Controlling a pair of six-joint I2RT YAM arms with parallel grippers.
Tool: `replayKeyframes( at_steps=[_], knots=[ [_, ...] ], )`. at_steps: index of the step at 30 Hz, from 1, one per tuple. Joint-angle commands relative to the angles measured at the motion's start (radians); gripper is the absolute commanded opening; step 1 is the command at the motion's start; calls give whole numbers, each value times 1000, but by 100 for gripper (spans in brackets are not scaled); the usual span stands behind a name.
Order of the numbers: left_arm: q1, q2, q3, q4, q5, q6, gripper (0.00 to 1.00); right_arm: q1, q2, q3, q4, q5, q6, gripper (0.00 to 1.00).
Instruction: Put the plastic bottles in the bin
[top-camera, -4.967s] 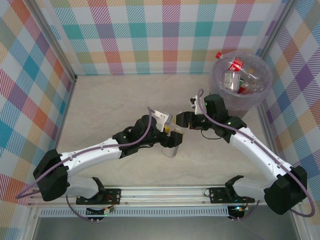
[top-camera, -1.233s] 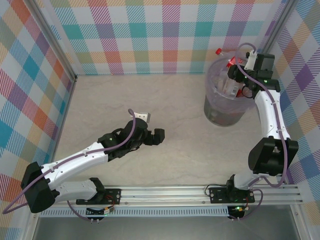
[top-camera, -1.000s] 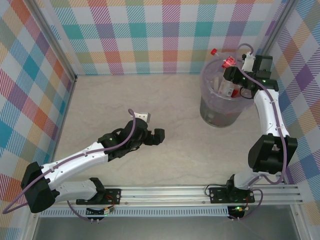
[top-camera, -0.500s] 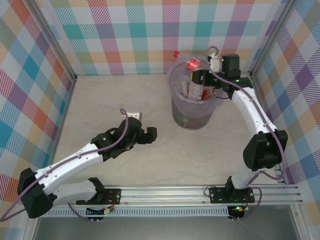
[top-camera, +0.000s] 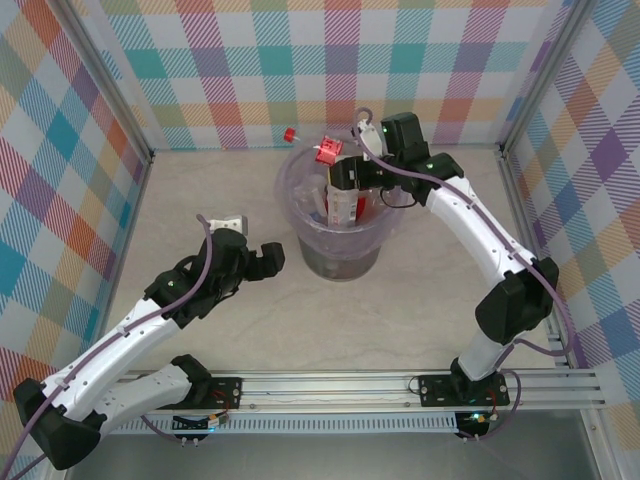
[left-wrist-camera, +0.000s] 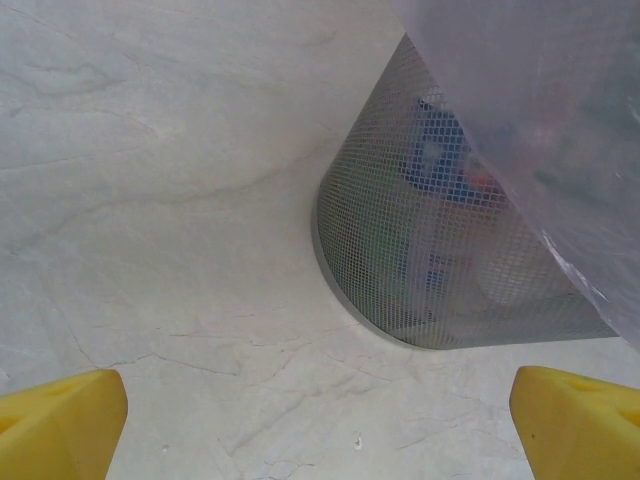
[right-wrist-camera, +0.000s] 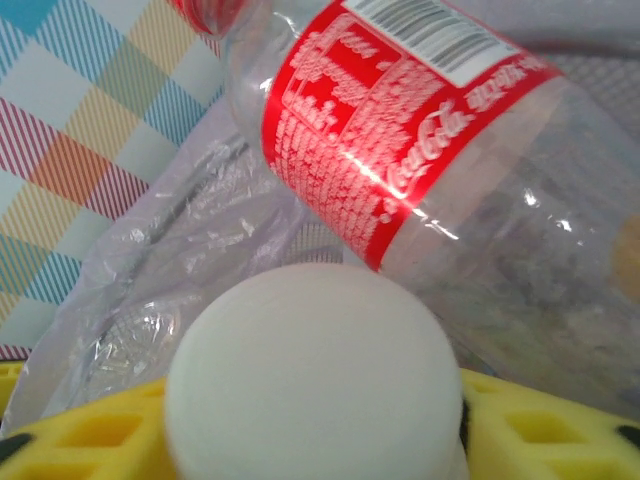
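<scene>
The bin (top-camera: 300, 232), a grey mesh bucket lined with a lilac bag, stands at the middle back of the table. Several plastic bottles (top-camera: 346, 206) with red labels fill it, and one red cap and a red label poke above the rim. My right gripper (top-camera: 340, 178) reaches into the bin's top. In the right wrist view a round white bottle end (right-wrist-camera: 312, 360) sits between its yellow fingers (right-wrist-camera: 90, 430), below a red-labelled bottle (right-wrist-camera: 400, 130). Whether they still press it is unclear. My left gripper (top-camera: 262, 262) stands open and empty left of the bin (left-wrist-camera: 420, 250), well above the tabletop.
The checked back wall runs close behind the bin, and metal frame posts (top-camera: 515, 150) stand at the back corners. Bare pale tabletop (top-camera: 440, 290) lies in front of and to the right of the bin.
The bin has slid left along the back wall from the right corner to the middle, with my right gripper inside its top. My left arm has drawn back to the left.
</scene>
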Motion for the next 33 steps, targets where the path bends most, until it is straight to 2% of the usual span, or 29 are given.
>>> replayKeyframes(
  at_steps=[1,8,14,15,20,24,27,31,33],
  knots=[
    [21,11,43,-21,-1,44,98,-1,-19,53,-196,87,-21,71],
    [66,51,78,-5,-58,133,100,-14,-77,153,-283,156,-91,87],
    [164,59,76,4,-70,186,100,-120,-170,127,-265,149,-100,96],
    [187,53,67,6,-84,199,100,-152,-201,95,-251,148,-95,100],
    [315,18,-31,100,-179,252,100,-354,-360,-120,-188,156,-21,99],
    [460,31,-118,203,-206,265,100,-464,-474,-357,-84,295,-10,99],
    [524,52,-196,319,-225,252,100,-545,-521,-552,28,334,18,99],
    [547,127,-283,493,-240,281,100,-578,-533,-798,230,359,6,99],
    [554,188,-317,592,-230,302,100,-578,-515,-918,393,339,11,99]
  ],
)
